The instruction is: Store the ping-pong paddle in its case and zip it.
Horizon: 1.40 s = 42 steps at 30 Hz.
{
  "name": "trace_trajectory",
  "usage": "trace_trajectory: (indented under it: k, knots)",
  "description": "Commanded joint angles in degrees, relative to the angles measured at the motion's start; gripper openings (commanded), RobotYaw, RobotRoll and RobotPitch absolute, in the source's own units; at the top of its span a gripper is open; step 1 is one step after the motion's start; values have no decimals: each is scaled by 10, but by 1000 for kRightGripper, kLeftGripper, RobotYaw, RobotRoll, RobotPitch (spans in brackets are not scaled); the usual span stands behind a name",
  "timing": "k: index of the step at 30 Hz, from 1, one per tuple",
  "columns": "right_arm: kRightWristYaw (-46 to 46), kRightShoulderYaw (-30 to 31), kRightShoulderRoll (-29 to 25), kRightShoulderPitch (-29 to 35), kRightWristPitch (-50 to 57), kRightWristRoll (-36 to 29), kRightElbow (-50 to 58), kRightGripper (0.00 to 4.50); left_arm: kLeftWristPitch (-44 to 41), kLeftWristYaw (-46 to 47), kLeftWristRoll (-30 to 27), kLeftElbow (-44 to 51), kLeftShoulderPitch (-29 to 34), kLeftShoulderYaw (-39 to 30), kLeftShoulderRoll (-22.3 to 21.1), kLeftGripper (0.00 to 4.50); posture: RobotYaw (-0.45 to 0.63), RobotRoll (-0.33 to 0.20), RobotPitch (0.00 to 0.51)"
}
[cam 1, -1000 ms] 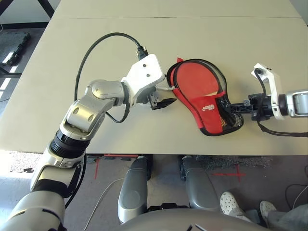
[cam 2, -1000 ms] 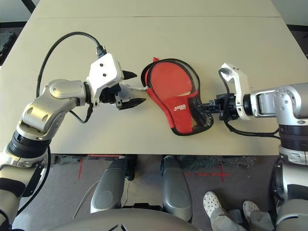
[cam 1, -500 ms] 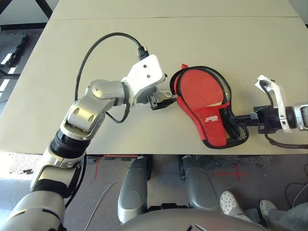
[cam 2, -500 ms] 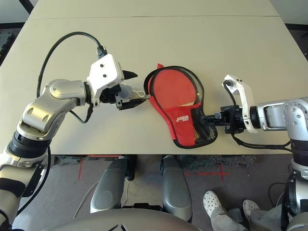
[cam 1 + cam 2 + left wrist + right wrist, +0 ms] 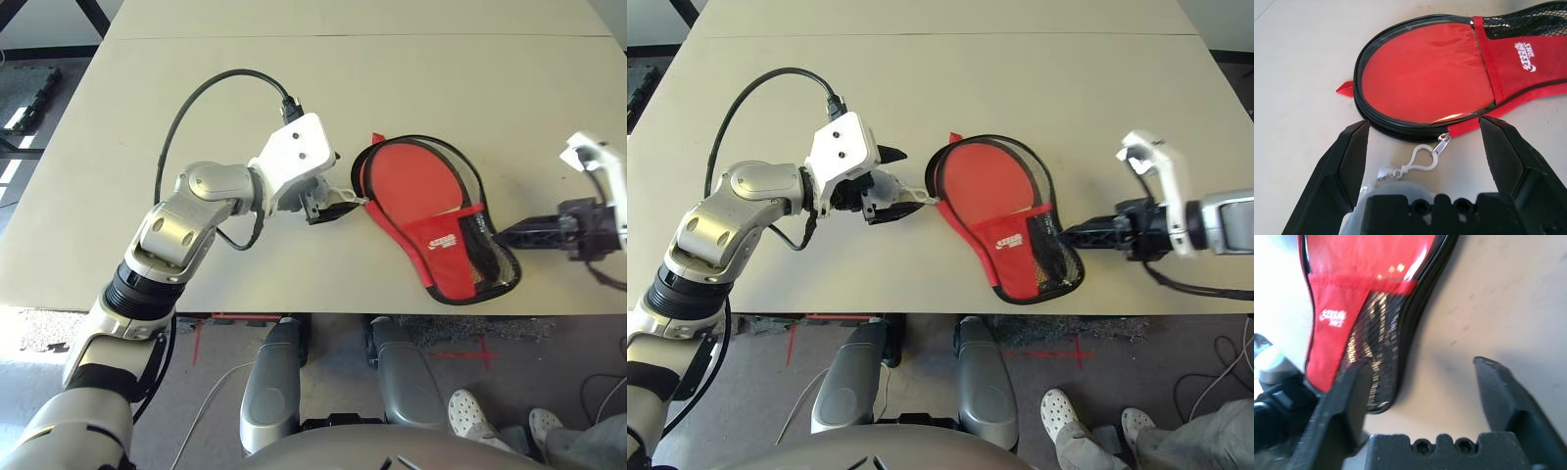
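Case (image 5: 431, 220) is lying flat on the table (image 5: 118, 117), between the two grippers, with its long axis running from the round head near the left gripper (image 5: 1422, 147) out to the mesh handle end near the right one. Paddle (image 5: 1425, 73) looks to be inside already: you can see its red face through the clear panel, so the storing part seems done and it's really just the zip left, if anything. From the left wrist view the zipper pull sits by the edge of the red pocket, well short of the red tab, so I can't swear it's fully shut at the far end. Left jaws are spread wide with nothing pinched. The zipper pull (image 5: 1442, 143) and its white clip sit right between them, just ahead, and the white pom-pom (image 5: 1383, 178) is tucked back near the palm, so it's framing the pull, not holding it. Right gripper (image 5: 1068, 235) is also wide open and empty. The narrow mesh end of the case is still right at its left finger, apparently touching as far as I can tell. If the zip needs any more travel, the left arm is clearly the closer one, since the pull is basically in its mouth already, and the right would have to re-pinch the handle end to steady things.
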State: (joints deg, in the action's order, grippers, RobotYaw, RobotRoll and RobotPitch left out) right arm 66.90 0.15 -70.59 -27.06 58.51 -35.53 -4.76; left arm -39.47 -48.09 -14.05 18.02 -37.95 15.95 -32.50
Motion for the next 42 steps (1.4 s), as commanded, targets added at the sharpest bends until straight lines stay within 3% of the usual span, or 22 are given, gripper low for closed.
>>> trace_trajectory:
  k: [1, 3, 9, 20, 31, 42]
  knots:
    - [65, 64, 10, -41, -119, 83, -72, 4440, -7, -7, -6, 18, -3, -4, -6, 4500, 35, 0, 268]
    - [86, 84, 31, -77, -160, 114, -119, 4440, -9, -7, -6, 20, -2, -6, -8, 4500, 39, 0, 269]
    - [125, 59, 131, -172, -313, 147, -244, 4440, -17, -8, -5, 27, 1, -10, -21, 4500, 48, 0, 271]
    - [213, 97, 247, -292, -534, 253, -423, 4440, -16, -5, 2, 14, 0, -29, -47, 4500, 70, 0, 275]
    - [197, 108, 330, -305, -655, 329, -526, 4440, -15, -11, 8, -7, 17, -56, -97, 4500, 90, 0, 281]
    - [165, 111, 345, -295, -698, 366, -558, 4440, -42, -55, -31, 8, 61, -82, -157, 4500, 108, 0, 283]
